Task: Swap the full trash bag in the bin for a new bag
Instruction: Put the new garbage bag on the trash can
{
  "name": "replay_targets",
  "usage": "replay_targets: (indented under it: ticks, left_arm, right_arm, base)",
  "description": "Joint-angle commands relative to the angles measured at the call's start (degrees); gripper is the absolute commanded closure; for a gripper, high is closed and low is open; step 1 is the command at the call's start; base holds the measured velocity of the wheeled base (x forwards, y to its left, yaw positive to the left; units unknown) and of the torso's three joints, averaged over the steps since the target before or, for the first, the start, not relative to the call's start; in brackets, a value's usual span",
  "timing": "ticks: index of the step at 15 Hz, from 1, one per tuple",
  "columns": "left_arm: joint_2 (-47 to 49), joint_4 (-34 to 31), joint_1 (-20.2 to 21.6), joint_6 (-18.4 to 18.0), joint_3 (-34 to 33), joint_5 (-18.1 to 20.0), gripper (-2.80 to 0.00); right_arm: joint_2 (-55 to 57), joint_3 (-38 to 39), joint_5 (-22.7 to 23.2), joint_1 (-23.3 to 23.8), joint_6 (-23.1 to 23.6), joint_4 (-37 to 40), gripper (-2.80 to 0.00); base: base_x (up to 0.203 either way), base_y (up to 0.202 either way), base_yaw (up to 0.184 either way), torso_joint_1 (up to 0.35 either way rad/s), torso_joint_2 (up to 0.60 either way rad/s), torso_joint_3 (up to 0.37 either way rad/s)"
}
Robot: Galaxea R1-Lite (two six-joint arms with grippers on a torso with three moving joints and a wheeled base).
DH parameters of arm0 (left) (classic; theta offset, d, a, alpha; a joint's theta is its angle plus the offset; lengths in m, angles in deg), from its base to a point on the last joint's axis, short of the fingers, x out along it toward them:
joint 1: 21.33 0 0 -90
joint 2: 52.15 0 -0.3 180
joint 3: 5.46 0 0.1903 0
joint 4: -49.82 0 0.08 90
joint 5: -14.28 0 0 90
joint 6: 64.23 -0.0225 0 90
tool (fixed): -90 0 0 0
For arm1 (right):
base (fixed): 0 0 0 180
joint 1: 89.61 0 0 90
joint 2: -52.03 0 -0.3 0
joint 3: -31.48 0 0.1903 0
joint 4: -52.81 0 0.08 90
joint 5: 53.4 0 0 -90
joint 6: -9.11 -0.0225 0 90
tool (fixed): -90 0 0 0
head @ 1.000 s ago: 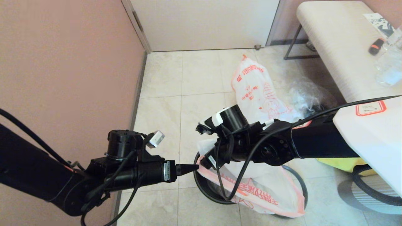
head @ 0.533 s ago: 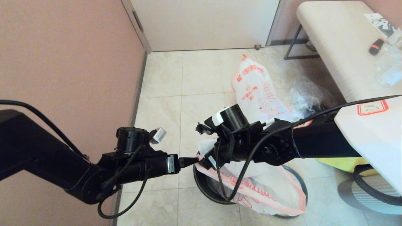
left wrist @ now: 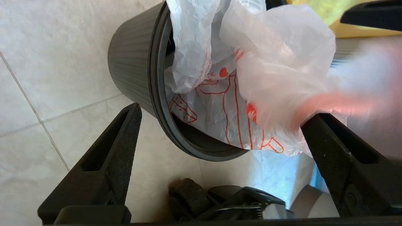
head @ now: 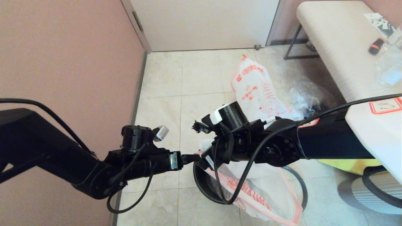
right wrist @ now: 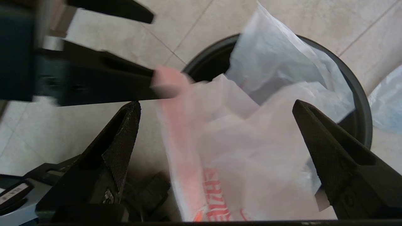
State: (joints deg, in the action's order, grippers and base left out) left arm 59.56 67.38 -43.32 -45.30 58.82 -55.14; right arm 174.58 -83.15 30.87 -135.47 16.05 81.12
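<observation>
The black bin (head: 201, 185) stands on the tiled floor in front of me. The thin new bag (head: 260, 194) lies loosely in its mouth and spills over the near rim. Behind it on the floor sits the plump full trash bag (head: 257, 91). My left gripper (head: 191, 158) is at the bin's left rim, open, one finger against the bag's orange edge (left wrist: 333, 103). My right gripper (right wrist: 216, 103) hangs above the bin (right wrist: 364, 103), open, with the new bag (right wrist: 251, 150) loose between its fingers. In the left wrist view the bin (left wrist: 132, 62) is seen from the side with the bag (left wrist: 267, 62) bunched in it.
A pink wall (head: 62, 62) runs close on the left. A clear plastic bag (head: 306, 94) lies next to the full bag. A cream bench (head: 339, 47) stands at the right, with a yellow tote (head: 345, 163) under my right arm. A closed door (head: 204, 22) is at the back.
My left arm has moved right, towards the bin's rim. The right wrist has shifted slightly left, and the new bag's near edge has slid lower over the rim.
</observation>
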Motion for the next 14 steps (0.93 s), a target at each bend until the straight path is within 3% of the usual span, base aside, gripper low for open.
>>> replay_targets:
  ticks: [1, 5, 9, 13, 14]
  left_arm:
    - [0.3, 0.2, -0.2, -0.5, 0.4, 0.1, -2.80]
    - [0.5, 0.2, -1.7, -0.6, 0.4, 0.5, -2.80]
    - [3.1, 0.0, -2.8, -0.6, 4.2, 0.0, -2.80]
    - [5.7, 0.1, -4.1, -0.6, 5.8, -4.5, -2.80]
    - [5.9, 0.1, -4.2, -0.6, 5.8, -4.7, 0.00]
  right_arm:
    - [-0.8, 0.2, 0.1, 0.0, 0.0, 0.1, -2.80]
    - [-1.6, 0.6, 5.4, 0.1, -2.6, -0.5, -2.80]
    - [-3.6, 2.5, 5.7, 0.1, -3.5, -0.6, -2.80]
    - [-5.0, 3.2, 5.8, 0.1, -3.7, -0.7, -2.80]
    - [-5.0, 3.3, 5.9, 0.0, -4.4, -0.7, -2.80]
  base:
    - [0.000, 0.000, 0.000, 0.000, 0.00, 0.000]
    - [0.000, 0.000, 0.000, 0.000, 0.00, 0.000]
    - [0.000, 0.000, 0.000, 0.000, 0.00, 0.000]
    - [0.000, 0.000, 0.000, 0.000, 0.00, 0.000]
    - [0.000, 0.000, 0.000, 0.000, 0.00, 0.000]
